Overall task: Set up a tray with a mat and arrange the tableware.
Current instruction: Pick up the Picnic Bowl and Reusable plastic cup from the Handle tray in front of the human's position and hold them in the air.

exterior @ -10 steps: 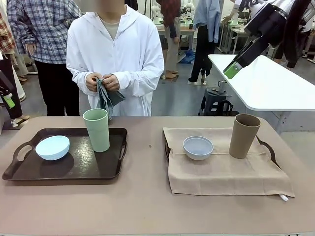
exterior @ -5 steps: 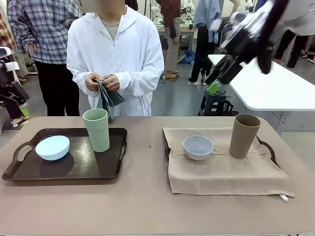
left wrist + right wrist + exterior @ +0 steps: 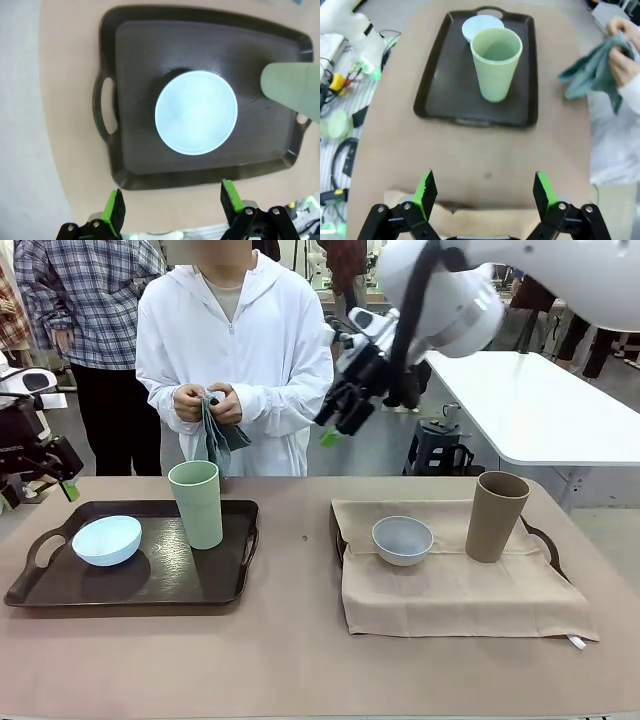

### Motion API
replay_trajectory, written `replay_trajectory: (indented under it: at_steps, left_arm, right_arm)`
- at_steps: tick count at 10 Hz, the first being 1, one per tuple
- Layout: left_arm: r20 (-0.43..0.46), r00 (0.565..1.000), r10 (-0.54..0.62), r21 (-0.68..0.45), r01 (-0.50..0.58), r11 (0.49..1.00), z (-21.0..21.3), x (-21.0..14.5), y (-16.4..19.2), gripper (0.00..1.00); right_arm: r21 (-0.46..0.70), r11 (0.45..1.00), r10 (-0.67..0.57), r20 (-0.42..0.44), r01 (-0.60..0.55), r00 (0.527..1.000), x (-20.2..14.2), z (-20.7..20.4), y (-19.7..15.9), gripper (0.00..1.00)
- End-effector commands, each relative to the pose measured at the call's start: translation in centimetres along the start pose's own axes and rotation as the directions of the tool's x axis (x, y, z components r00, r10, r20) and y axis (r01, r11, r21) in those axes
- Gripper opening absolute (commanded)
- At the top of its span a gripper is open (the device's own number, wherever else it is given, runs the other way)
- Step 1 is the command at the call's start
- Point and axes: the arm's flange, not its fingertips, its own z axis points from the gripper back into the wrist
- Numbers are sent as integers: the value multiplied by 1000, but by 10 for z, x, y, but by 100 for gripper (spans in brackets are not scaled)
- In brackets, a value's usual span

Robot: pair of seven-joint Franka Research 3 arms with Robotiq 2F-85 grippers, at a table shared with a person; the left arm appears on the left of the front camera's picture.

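A dark tray (image 3: 228, 585) on the left carries a pale blue bowl (image 3: 107, 540) and a light green tumbler (image 3: 197, 504). On the right, a beige mat (image 3: 460, 595) covers a second tray (image 3: 545, 545); a bluish white bowl (image 3: 402, 540) and a tan tumbler (image 3: 496, 517) stand on it. My right gripper (image 3: 335, 430) hangs open, high above the table's middle; in its wrist view the right gripper (image 3: 482, 192) looks down on the green tumbler (image 3: 496, 62). My left gripper (image 3: 60, 480) is open at the left edge, and the left gripper (image 3: 172, 205) hovers short of the pale blue bowl (image 3: 196, 112).
A person in white stands at the far side, both hands on a teal cloth (image 3: 218, 440), also seen as the cloth (image 3: 592, 75) in the right wrist view. Bare table lies between the two trays and along the front edge. A white table (image 3: 540, 410) stands behind at right.
My right arm has swung from the far right to above the table's middle. My left arm has come in further from the left edge. The tableware has not moved.
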Motion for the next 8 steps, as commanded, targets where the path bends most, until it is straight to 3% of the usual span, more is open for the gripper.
replay_trajectory:
  at_steps: [1,4,8]
  left_arm:
    - [36,999,31,34,-32,999,-10,3,-5,100]
    - [57,998,27,22,-29,999,-14,9,-5,100]
    - [57,998,29,-5,-29,1000,-16,14,-7,100]
  right_arm:
    - [21,998,-56,-20,57,998,28,-33,-20,100]
    - [-16,986,-168,6,168,986,47,-71,-28,100]
    - [-13,982,-190,-28,189,981,48,-84,-30,100]
